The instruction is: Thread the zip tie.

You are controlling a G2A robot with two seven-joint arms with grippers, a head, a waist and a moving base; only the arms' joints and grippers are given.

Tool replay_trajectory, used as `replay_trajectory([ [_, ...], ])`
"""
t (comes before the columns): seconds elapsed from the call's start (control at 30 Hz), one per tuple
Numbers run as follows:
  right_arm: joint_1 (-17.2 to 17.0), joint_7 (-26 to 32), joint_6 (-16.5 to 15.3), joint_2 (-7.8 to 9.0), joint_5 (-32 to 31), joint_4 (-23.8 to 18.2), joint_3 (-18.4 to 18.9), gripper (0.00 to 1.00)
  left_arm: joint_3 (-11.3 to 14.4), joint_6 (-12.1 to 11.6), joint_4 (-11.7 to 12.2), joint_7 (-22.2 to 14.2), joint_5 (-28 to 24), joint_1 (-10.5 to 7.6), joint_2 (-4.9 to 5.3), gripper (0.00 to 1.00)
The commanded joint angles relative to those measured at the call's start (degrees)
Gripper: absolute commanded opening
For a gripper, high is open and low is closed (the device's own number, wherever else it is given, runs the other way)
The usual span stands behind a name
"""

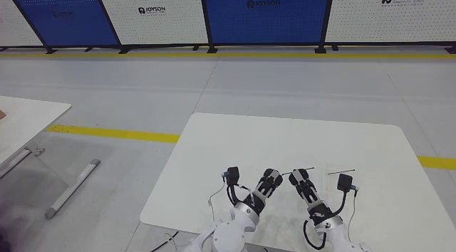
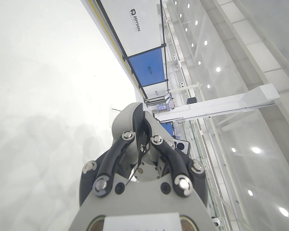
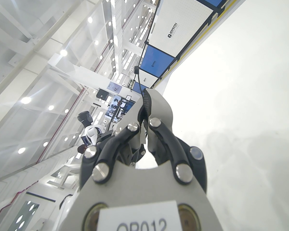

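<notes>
The zip tie is a thin black strap. In the right wrist view its square head (image 3: 136, 69) stands a short way beyond my right gripper (image 3: 145, 94), which is shut on the strap. My left gripper (image 2: 140, 110) is shut too, and a thin black strap (image 2: 140, 156) runs back between its fingers towards the palm. From above, both grippers hover side by side over the near part of the white table (image 1: 299, 138): left gripper (image 1: 273, 175), right gripper (image 1: 298, 175). The zip tie (image 1: 307, 170) shows as a fine line across the right fingertips.
Another thin black line (image 1: 335, 173) shows just right of the right arm; I cannot tell what it is. The table's left edge (image 1: 165, 174) drops to the floor. A second white table (image 1: 28, 120) stands far left.
</notes>
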Motion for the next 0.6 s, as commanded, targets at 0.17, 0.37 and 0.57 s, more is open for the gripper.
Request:
replay_trajectory([
  [0.17, 0.03, 0.02, 0.19, -0.03, -0.08, -0.01, 0.0, 0.0, -0.25, 0.1, -0.33, -0.3, 0.12, 0.26, 0.08, 0.1],
  [0.37, -0.01, 0.0, 0.68, -0.05, -0.29, -0.1, 0.02, 0.0, -0.33, 0.25, -0.4, -0.43, 0.05, 0.32, 0.09, 0.22],
  [0.57, 0.06, -0.73, 2.28, -0.12, -1.7, -0.28, -0.19, 0.0, -0.53, -0.02, -0.61, -0.51, 0.24, 0.51, 0.15, 0.25],
])
